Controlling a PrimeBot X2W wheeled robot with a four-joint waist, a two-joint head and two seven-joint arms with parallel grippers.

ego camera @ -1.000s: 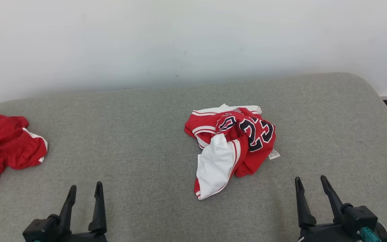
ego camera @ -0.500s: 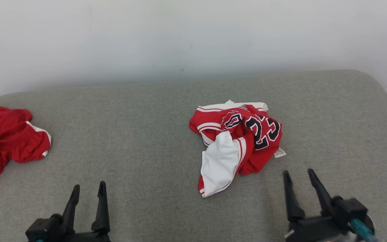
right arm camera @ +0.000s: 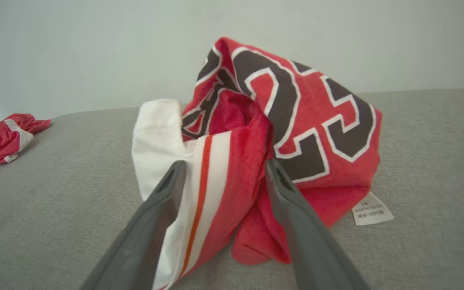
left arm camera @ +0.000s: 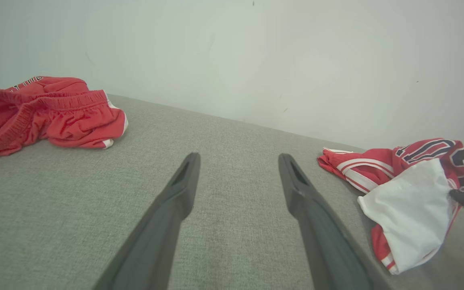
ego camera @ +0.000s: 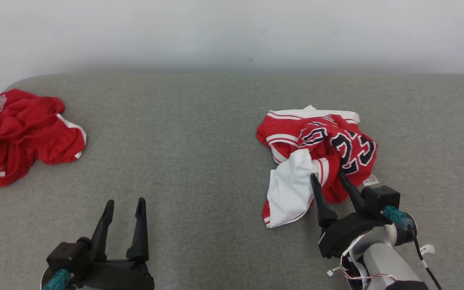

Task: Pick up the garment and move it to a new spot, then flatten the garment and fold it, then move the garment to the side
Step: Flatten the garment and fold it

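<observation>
Garment (ego camera: 316, 153) lies crumpled on the grey padded surface (ego camera: 199, 141), its near fold between my right end effector's (ego camera: 326, 177) spread fingers, I judge for a pinch; left end effector (ego camera: 125, 201) gapes empty.

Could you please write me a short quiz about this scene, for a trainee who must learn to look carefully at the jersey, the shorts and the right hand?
1. True or false: the right hand is shut on the jersey.
2. Where do the shorts lie? A: at the left end of the cushion. B: under the jersey. C: in the right hand.
3. Which number is printed on the jersey?
Key: 1 false, the right hand is open, astride a fold of the jersey. 2 A. 3 23.
</observation>
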